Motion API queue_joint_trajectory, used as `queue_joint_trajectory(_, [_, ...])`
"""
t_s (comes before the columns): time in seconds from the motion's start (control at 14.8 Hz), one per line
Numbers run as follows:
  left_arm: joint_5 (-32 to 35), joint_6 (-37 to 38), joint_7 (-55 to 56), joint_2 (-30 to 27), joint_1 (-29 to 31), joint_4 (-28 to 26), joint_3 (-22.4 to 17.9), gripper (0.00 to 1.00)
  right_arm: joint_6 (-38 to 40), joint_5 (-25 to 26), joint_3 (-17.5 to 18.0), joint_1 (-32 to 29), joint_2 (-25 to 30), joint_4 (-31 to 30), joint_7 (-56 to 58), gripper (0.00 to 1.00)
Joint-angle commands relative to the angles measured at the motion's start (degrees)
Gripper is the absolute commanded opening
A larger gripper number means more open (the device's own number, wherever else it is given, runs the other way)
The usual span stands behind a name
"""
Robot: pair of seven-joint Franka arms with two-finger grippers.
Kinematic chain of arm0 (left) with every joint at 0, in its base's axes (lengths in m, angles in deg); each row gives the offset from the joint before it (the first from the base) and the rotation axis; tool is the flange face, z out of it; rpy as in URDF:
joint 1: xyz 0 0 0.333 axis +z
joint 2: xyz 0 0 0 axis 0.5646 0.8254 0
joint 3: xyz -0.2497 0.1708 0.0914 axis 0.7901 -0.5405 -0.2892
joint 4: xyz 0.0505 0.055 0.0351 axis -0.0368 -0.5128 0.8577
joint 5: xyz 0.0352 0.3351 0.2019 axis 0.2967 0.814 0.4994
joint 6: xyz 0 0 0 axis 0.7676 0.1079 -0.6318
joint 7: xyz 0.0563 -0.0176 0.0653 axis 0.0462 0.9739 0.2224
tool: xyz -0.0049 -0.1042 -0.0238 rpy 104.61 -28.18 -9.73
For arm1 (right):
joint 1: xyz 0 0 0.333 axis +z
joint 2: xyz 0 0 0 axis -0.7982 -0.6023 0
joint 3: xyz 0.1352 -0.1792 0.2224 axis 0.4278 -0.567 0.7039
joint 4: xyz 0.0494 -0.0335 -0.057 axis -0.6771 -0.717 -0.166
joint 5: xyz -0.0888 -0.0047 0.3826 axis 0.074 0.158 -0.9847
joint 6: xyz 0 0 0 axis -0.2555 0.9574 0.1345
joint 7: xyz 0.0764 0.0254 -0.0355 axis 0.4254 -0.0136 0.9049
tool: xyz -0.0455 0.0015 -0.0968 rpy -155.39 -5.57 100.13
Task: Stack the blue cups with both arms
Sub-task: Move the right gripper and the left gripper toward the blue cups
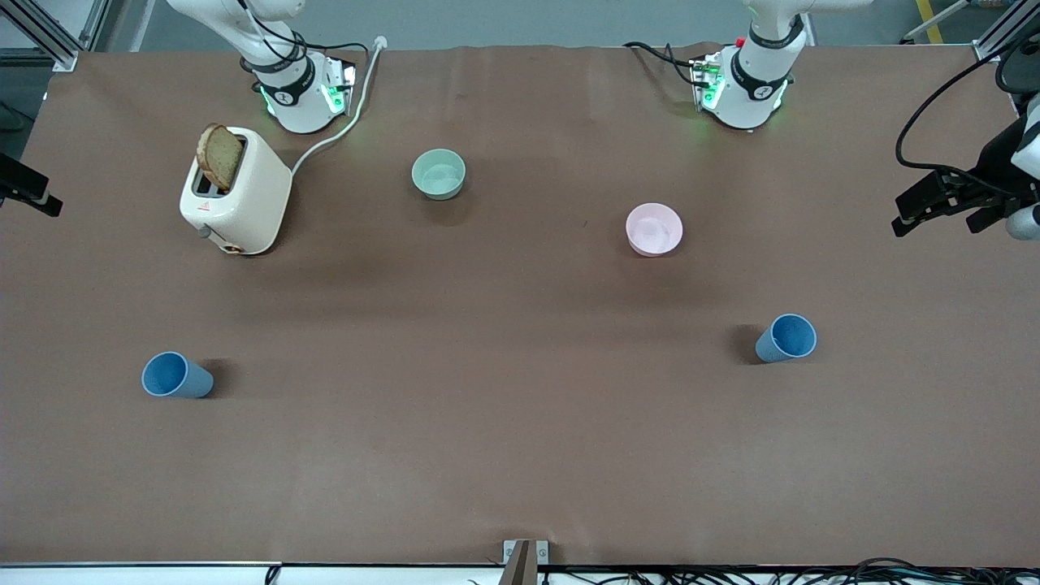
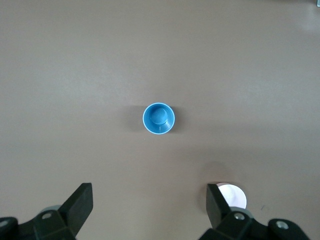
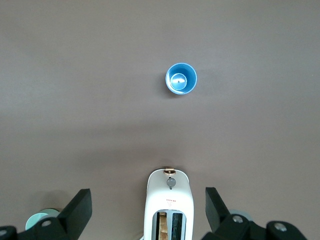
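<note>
While both arms wait raised, neither touches a cup. Left gripper (image 2: 150, 207) hangs high over the worktop (image 1: 504, 422) at the left arm's end, jaws spread wide and holding nothing; it shows at the edge of the front view (image 1: 951, 207). Right gripper (image 3: 148, 210) hangs high above the toaster (image 1: 236, 195) at the right arm's end, jaws likewise wide apart and holding nothing; in the front view only a dark part of that arm shows at the picture's edge.

Two blue cups stand upright, mouths up, well apart from each other. First blue cup (image 1: 786, 338) sits toward the left arm's end, nearer to the front camera than the pale pink bowl (image 1: 654, 229); the left wrist view looks straight down into it (image 2: 159, 119). Second blue cup (image 1: 175, 375) sits toward the right arm's end, nearer to the front camera than the toaster; right wrist view shows it too (image 3: 181, 79).

Toaster is cream, a slice of brown bread (image 1: 219, 157) sticking up from a slot, cord trailing toward the right arm's base. Mint-green bowl (image 1: 439, 174) stands between toaster and pink bowl, closer to the arm bases.
</note>
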State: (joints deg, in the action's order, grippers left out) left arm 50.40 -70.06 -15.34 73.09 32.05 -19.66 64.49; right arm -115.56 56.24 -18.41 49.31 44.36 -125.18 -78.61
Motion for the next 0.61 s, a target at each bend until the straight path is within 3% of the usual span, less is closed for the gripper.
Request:
queue_joint_trajectory(0.0, [1.06,0.25,-0.37,-1.39,-0.23,-1.08,-0.32,1.0,-0.28,-0.83,0.42,-0.92,0.63,-0.43,0.7,1.0])
queue_joint_trajectory(0.54, [0.36,0.43,-0.03,-0.69,-0.66,0.49,-0.41,1.0,-0.62,-0.83,0.42,-1.0,0.11,-0.43,0.79,1.0])
